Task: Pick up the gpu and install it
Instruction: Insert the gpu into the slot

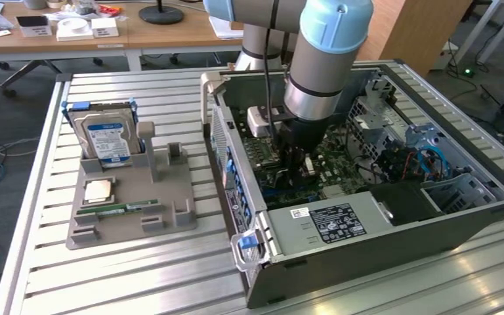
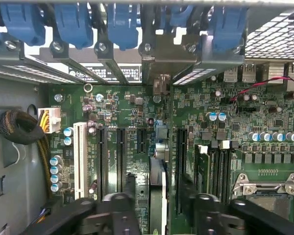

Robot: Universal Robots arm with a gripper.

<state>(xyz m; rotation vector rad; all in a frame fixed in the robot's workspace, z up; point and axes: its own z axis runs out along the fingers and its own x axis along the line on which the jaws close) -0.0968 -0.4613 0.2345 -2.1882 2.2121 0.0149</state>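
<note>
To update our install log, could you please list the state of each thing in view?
gpu: upright on edge in a motherboard slot.
end effector: open, straddling the gpu.
hard drive: upright in the tray holder.
RAM: flat on the tray.
CPU: flat on the tray.
case: side open.

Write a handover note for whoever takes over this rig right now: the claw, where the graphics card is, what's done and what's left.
Claw: open, down inside the computer case, with one finger on each side of the graphics card and a gap on both sides.
Graphics card: standing on edge over the motherboard, in line with its long slots.
Tray: holds the hard drive and the memory stick.
Done: card picked up and brought to the board.
Left: these views don't confirm that it is fully seated in the slot.
</note>
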